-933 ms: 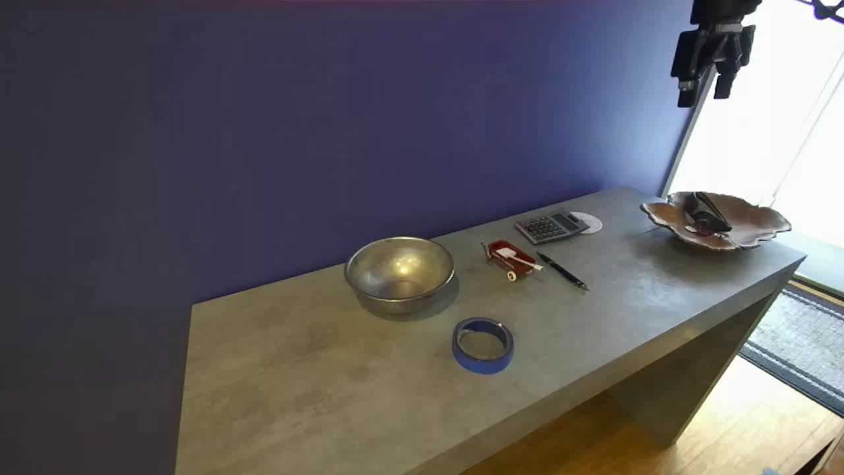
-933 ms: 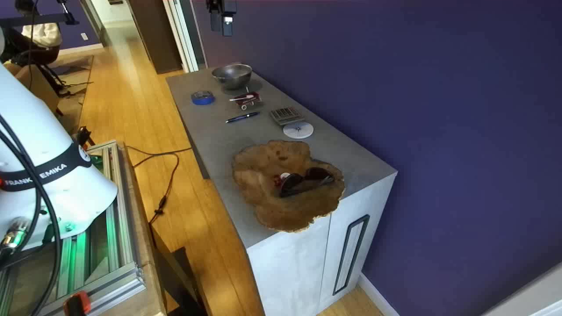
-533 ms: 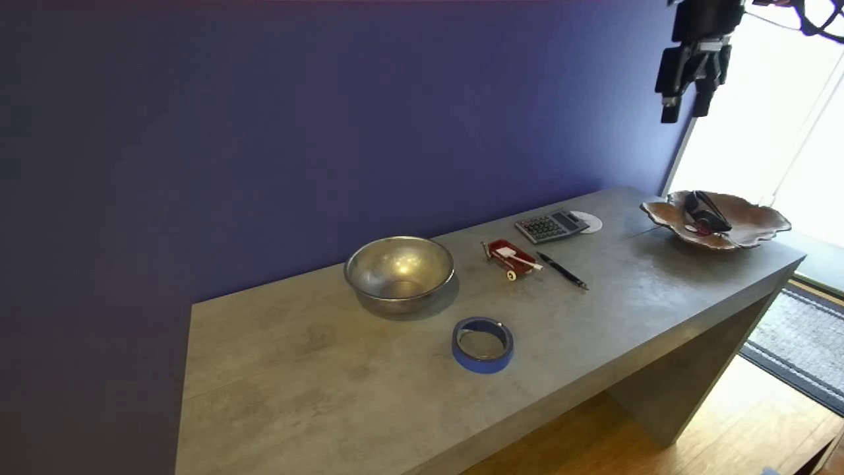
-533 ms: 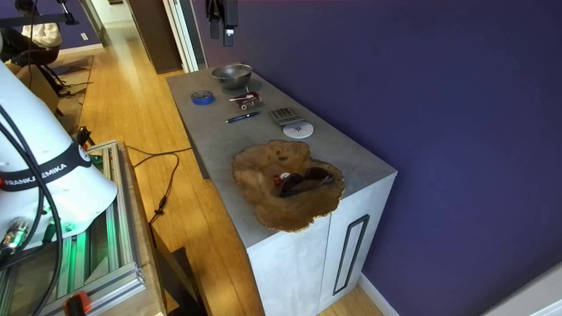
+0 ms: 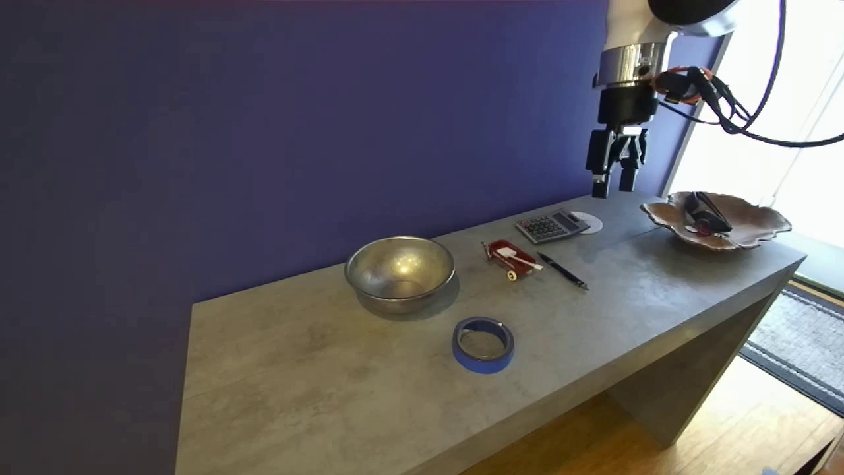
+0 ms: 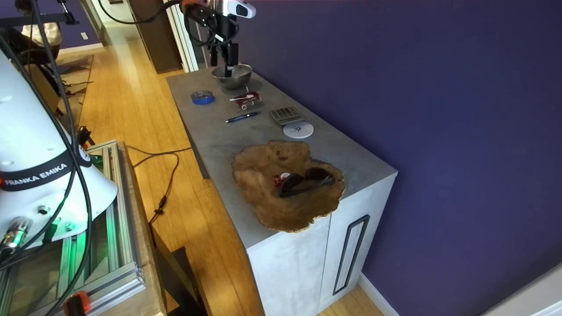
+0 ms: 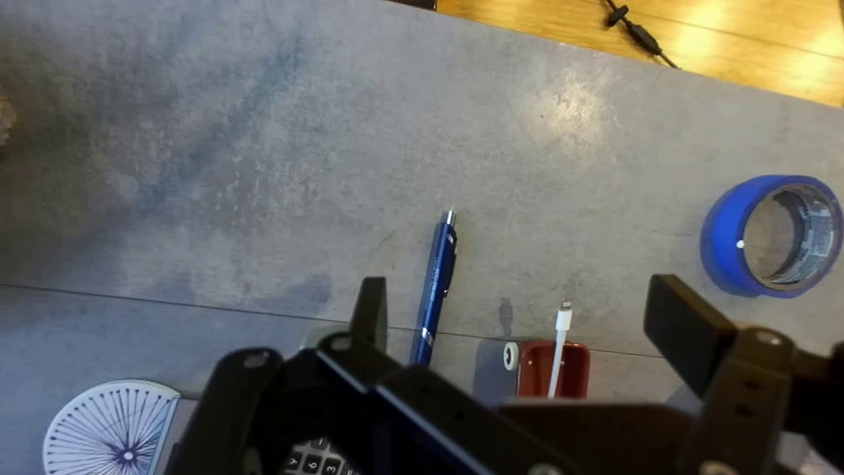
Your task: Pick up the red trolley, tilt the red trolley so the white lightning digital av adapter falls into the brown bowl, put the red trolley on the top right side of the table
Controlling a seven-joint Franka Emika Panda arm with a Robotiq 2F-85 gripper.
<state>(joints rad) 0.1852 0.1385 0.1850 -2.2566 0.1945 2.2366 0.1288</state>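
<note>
**Red trolley (image 5: 513,264) not yet grasped**

On the table (image 5: 316,376), the trolley is stood beside the pen (image 7: 435,289), the white adapter (image 7: 559,349) laid across it with one end overhanging, presumably so that it can be tipped into the brown bowl (image 6: 268,197), well apart. The arm (image 5: 631,26) is held aloft, the pincer (image 5: 614,186) pointed down, its fingers (image 7: 686,330) spread wide with nothing gripped, apparently so the trolley can be straddled.

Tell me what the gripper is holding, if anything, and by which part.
Nothing is held. The gripper hangs open and empty above the table, where the red trolley rests, ungrasped.
</note>
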